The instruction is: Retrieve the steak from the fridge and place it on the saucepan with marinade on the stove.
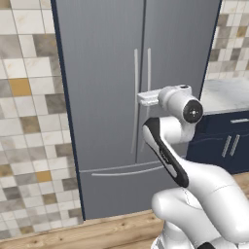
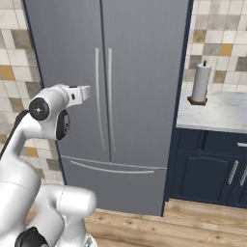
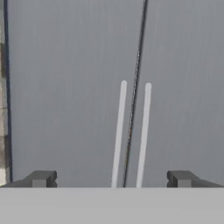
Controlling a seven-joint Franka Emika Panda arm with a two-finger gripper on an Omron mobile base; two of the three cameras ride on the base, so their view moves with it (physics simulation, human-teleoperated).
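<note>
The tall grey steel fridge (image 1: 112, 73) (image 2: 140, 62) stands straight ahead with both doors shut, its two long vertical handles (image 3: 131, 131) side by side at the centre seam. My gripper (image 3: 111, 179) is open and holds nothing. It points at the doors a short way in front of the handles, with a fingertip on either side of them in the hand view. The white hand (image 1: 148, 98) (image 2: 79, 94) hovers at about mid-height of the handles. The steak is hidden behind the shut doors. The saucepan, the marinade and the stove are out of view.
Right of the fridge runs a marble counter (image 2: 219, 113) over navy cabinets (image 2: 207, 169), with a paper towel roll (image 2: 201, 83) on it. A tiled wall (image 1: 29, 121) lies left of the fridge. The lower freezer drawer (image 2: 116, 185) meets a wooden floor (image 2: 159, 226).
</note>
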